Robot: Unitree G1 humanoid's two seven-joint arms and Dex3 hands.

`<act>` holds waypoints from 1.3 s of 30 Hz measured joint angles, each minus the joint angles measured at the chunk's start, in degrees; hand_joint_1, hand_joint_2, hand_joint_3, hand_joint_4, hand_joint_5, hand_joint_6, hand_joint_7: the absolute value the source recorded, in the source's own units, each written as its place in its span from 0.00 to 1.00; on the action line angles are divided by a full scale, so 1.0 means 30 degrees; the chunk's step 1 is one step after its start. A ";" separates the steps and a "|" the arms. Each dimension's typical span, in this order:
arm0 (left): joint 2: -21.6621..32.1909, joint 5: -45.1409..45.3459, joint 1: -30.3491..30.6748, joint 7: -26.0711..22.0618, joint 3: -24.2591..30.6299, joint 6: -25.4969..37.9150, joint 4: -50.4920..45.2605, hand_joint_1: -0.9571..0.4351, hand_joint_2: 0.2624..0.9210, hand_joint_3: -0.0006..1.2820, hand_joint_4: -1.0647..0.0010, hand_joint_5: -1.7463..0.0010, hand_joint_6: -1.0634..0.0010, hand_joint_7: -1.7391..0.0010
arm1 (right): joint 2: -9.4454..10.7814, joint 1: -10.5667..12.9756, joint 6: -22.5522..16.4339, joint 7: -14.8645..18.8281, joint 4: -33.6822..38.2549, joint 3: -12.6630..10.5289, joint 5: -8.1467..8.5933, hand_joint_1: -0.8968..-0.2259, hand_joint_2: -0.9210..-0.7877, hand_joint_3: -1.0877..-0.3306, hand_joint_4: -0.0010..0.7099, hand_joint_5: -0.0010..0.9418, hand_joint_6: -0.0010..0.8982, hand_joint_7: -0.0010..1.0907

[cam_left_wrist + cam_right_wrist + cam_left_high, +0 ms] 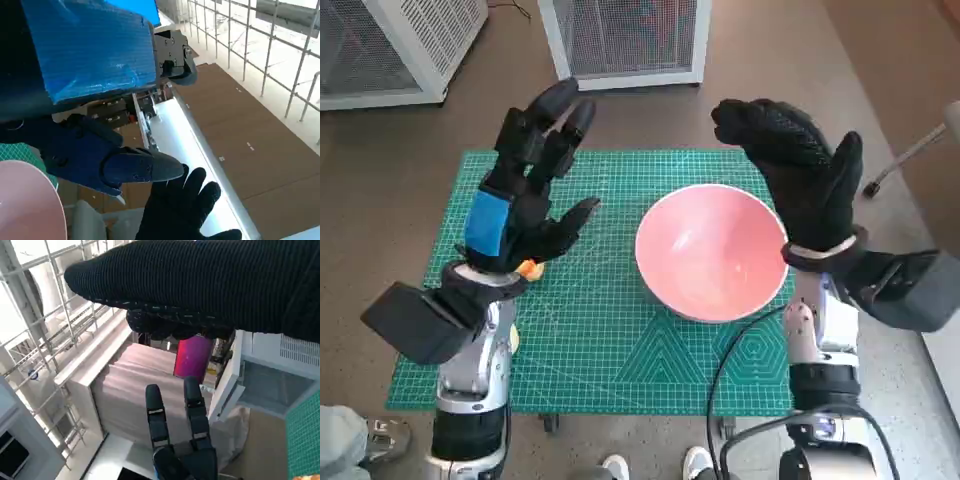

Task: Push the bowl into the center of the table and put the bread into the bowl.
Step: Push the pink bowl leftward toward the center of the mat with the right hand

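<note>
The bowl (712, 251) is pink, smooth and empty, and it stands upright on the green mat (610, 360) at about 3 o'clock from the mat's middle, not far from it. It looks like a hard, thin-walled bowl, probably plastic or ceramic; I judge it light and stiff, and its glossy wall may be slippery against a glove. A push low on the outside wall, from the 3 o'clock side toward 9 o'clock, should slide it without tipping; a push on the rim could tilt it.

The right hand (798, 170) is raised above the bowl's edge at about 1 o'clock, its fingers spread and holding nothing. It does not seem to touch the bowl, though from above I cannot be fully sure.

The left hand (525, 185) is over the mat at 9 o'clock from the bowl, well apart from it, with fingers apart and empty.

The bread (529, 268) I can see only as a small orange-yellow piece showing under the left wrist, on the mat; most of it is hidden, so I cannot tell its shape. Bread is normally soft and light, so I would take it by the sides with gentle pressure, so as not to crush it, and lower it into the bowl.
</note>
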 measured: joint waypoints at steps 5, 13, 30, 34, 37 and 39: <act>-0.0027 -0.0006 0.0054 -0.0029 -0.0026 0.0003 0.0000 0.24 1.00 0.26 0.71 1.00 1.00 0.66 | -0.0018 0.0009 0.0044 -0.0002 -0.0013 -0.0004 -0.0003 0.39 0.00 0.58 0.35 0.01 0.44 0.01; -0.0025 -0.0053 0.0077 -0.0063 -0.0027 0.0068 0.0001 0.24 1.00 0.26 0.71 0.99 1.00 0.66 | -0.0045 0.0027 0.0198 -0.0026 -0.0063 -0.0012 -0.0014 0.38 0.00 0.58 0.35 0.01 0.44 0.01; -0.0024 -0.0246 0.0046 -0.0250 0.0014 0.0270 0.0035 0.24 1.00 0.25 0.72 1.00 1.00 0.65 | -0.0198 0.0028 0.0310 -0.0065 -0.0101 -0.0012 -0.0024 0.38 0.00 0.58 0.36 0.00 0.44 0.01; -0.0008 -0.0285 -0.0027 -0.0296 0.0029 0.0272 0.0036 0.25 1.00 0.25 0.73 1.00 1.00 0.65 | -0.0227 0.0029 0.0322 -0.0068 -0.0102 -0.0012 -0.0024 0.37 0.00 0.58 0.36 0.00 0.44 0.01; 0.0032 -0.0295 -0.0078 -0.0365 0.0042 0.0272 0.0036 0.25 1.00 0.25 0.73 1.00 1.00 0.65 | -0.0228 0.0029 0.0320 -0.0086 -0.0104 -0.0013 -0.0028 0.37 0.00 0.58 0.36 0.00 0.44 0.01; 0.0060 -0.0293 -0.0080 -0.0402 0.0045 0.0272 0.0035 0.24 1.00 0.24 0.73 1.00 1.00 0.65 | -0.0236 0.0030 0.0275 -0.0104 -0.0096 -0.0039 -0.0054 0.37 0.00 0.58 0.36 0.00 0.44 0.01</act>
